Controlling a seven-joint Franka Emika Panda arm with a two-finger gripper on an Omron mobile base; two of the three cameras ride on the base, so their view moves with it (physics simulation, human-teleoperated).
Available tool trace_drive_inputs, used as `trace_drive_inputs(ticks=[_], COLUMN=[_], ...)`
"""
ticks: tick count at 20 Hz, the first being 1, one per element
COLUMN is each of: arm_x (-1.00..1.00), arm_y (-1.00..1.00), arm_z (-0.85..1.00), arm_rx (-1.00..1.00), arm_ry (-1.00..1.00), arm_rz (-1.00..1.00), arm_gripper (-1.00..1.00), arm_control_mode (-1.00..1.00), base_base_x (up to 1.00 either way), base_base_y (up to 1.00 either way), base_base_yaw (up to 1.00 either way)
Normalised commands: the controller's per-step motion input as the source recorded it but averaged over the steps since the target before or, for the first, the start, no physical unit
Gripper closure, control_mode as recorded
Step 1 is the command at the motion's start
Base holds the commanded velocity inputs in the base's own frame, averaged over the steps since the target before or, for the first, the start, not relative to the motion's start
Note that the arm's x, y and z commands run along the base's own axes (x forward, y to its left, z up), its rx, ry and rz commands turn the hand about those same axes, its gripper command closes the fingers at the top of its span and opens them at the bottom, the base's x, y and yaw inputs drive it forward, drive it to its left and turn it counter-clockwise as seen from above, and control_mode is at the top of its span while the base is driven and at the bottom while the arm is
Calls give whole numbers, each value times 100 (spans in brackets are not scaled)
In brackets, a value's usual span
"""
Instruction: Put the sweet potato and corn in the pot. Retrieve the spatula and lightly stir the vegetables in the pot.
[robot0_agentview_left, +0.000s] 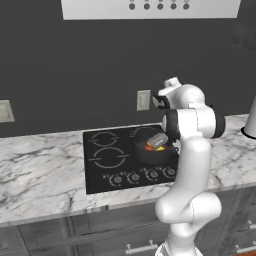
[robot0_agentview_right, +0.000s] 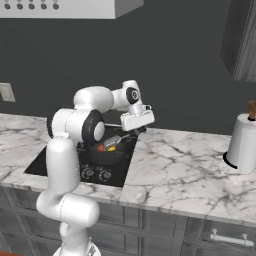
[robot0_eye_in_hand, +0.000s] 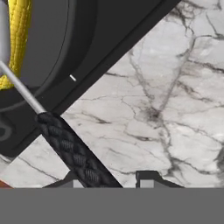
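The fingers were closed narrowly on the spatula by its black handle, slanting the blade into the pot on the cooktop, apparently to stir. The corn and sweet potato lay inside, partly hidden by blade and rim

glossy white rounded arm, dark bands at joints, boxy white hand, small dark finger tips.
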Motion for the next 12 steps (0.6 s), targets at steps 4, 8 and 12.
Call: trace_drive_inputs(ticks=[4, 8, 12], arm_x=[46, 36, 27], arm_y=[-14, -16, 8], arm_z=[-40, -21, -2], arm_rx=[-4, -4, -1], arm_ry=[-2, 0, 0], arm_rz=[0, 0, 0], arm_gripper=[100, 100, 100], arm_control_mode=[-100, -100, -100], base_base_x=[0, 0, 0], base_base_y=[0, 0, 0], base_base_yaw=[0, 0, 0])
